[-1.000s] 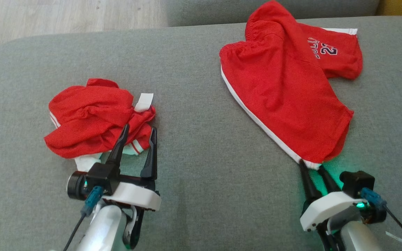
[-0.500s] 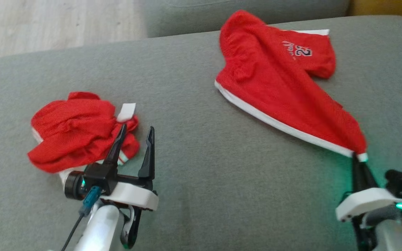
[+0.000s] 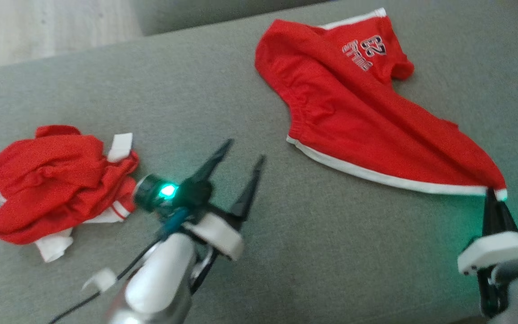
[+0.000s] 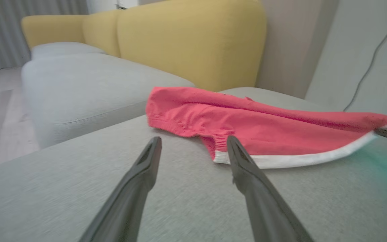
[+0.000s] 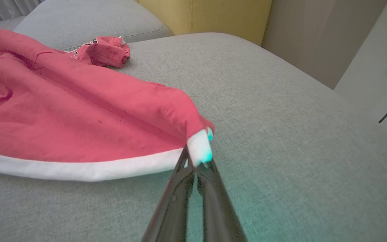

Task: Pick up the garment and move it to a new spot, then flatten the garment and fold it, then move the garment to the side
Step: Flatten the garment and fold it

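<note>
The garment (image 3: 358, 117) is a pair of red shorts with white trim and a printed number, lying stretched out on the grey sofa seat (image 3: 313, 252). My right gripper (image 3: 493, 194) is shut on its near white-trimmed corner, as the right wrist view shows: gripper (image 5: 196, 164), garment (image 5: 79, 117). My left gripper (image 3: 245, 150) stands open over bare cushion, left of the garment's waistband. In the left wrist view its fingers (image 4: 247, 171) point at the garment (image 4: 264, 127), a short way off it.
A second red garment (image 3: 56, 180) lies crumpled at the left of the seat. A yellow sofa back (image 4: 186, 40) rises behind, with another grey cushion (image 4: 79, 84) beside it. Pale wood floor (image 3: 38, 27) lies beyond the seat's far edge.
My right gripper closed on the garment's corner and dragged it rightward, stretching the cloth out. My left gripper left the crumpled garment and swung toward the middle. The camera has also shifted.
</note>
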